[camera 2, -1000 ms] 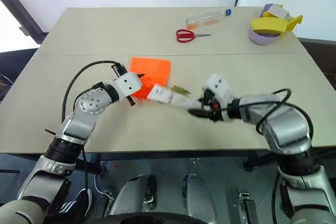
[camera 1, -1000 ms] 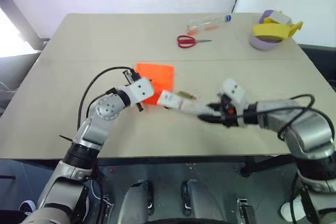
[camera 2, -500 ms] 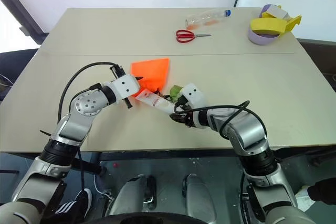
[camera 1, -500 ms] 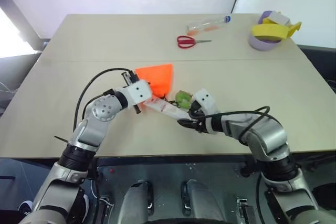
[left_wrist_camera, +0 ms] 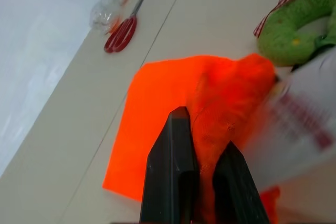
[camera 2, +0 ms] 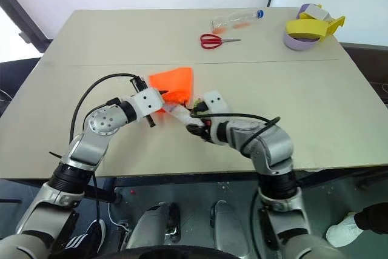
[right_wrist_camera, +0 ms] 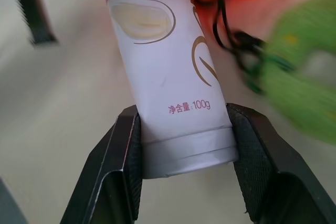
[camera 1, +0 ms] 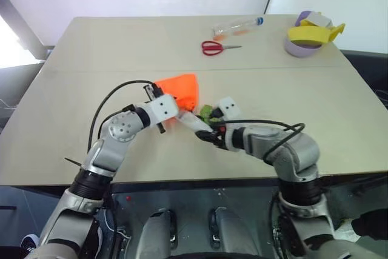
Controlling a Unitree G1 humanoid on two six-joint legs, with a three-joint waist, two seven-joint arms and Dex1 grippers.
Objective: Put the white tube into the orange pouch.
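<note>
Between the right gripper's (right_wrist_camera: 181, 145) two black fingers (right_wrist_camera: 123, 145) sits the white tube (right_wrist_camera: 168, 77), clamped near its flat end, and its far end is already pushing in under the orange pouch's (camera 1: 180, 88) gathered mouth. That right forearm reaches in low from the right, wrist bent hard so the gripper points down and across toward the left gripper (left_wrist_camera: 202, 166). Over on that side, the left arm comes in with its elbow out, and its fingers (left_wrist_camera: 173, 161) are pinched together on a fold of the orange fabric, lifting the near edge of the pouch off the table (camera 1: 91, 47). Just beside the tube, on the side away from the left fingers, lies the green disc (left_wrist_camera: 289, 35) on its black cord (right_wrist_camera: 231, 35).

Compared with a second ago, the right gripper has swung well in toward the pouch and rolled over, and the tube that pointed at the pouch from a short way off now meets its opening. The pouch, its near edge already held up then, looks much the same now. The left gripper has barely shifted.

Far beyond the fingers, red scissors (camera 1: 212, 47) and a clear bottle (camera 1: 237, 26) lie untouched.
</note>
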